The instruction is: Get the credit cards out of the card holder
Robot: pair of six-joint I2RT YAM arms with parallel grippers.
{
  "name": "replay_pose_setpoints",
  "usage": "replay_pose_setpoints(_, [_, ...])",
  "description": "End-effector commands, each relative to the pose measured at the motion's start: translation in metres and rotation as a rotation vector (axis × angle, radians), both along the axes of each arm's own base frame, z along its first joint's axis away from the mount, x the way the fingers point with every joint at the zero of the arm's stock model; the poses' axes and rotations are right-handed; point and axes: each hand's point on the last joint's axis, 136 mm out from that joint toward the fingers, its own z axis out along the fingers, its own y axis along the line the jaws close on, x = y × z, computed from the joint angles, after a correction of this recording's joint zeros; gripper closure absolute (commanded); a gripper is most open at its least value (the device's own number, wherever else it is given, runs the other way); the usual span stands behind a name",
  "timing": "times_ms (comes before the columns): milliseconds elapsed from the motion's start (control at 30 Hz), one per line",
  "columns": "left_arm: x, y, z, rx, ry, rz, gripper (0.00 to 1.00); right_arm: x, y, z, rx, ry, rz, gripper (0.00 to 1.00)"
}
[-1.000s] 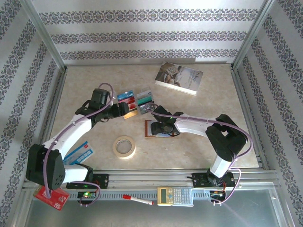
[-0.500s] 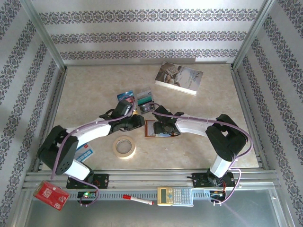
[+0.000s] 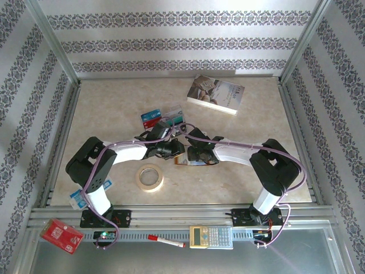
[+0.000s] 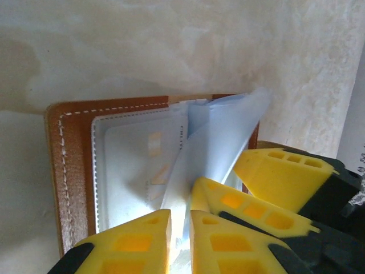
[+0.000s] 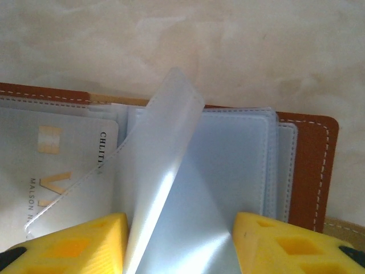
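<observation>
Back from the loose cards (image 3: 151,119), the left gripper (image 4: 179,240) pinches a sleeve (image 4: 219,137) of the card holder (image 4: 71,171); the right gripper (image 5: 178,245), spread, braces it for another card.

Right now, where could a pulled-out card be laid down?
Bare tabletop lies left of the loose cards, and on the right between book and right arm. The centre is crowded: both arms meet over the card holder, with the tape roll beside.

card holder (image 4: 71,171) brown, wht stitch | claw fingers (image 4: 131,242) yellow | walls (image 3: 171,43) grey-striped
</observation>
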Motion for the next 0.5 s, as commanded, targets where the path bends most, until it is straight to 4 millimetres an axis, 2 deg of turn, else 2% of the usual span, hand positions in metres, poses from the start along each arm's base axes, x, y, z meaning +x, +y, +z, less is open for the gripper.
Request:
replay_pose_setpoints(0, [-0.005,0.0,-0.013,0.044,0.022,-0.026,0.83,-0.021,-0.014,-0.015,-0.001,0.09,-0.032,0.47])
replay_pose_setpoints(233, [-0.012,0.007,-0.036,0.089,0.064,-0.025,0.81,-0.007,-0.015,0.015,0.114,0.001,-0.082,0.51])
replay_pose_setpoints(467, [-0.014,0.001,-0.029,0.07,0.065,-0.063,0.76,-0.006,-0.014,0.017,0.262,0.027,-0.126,0.55])
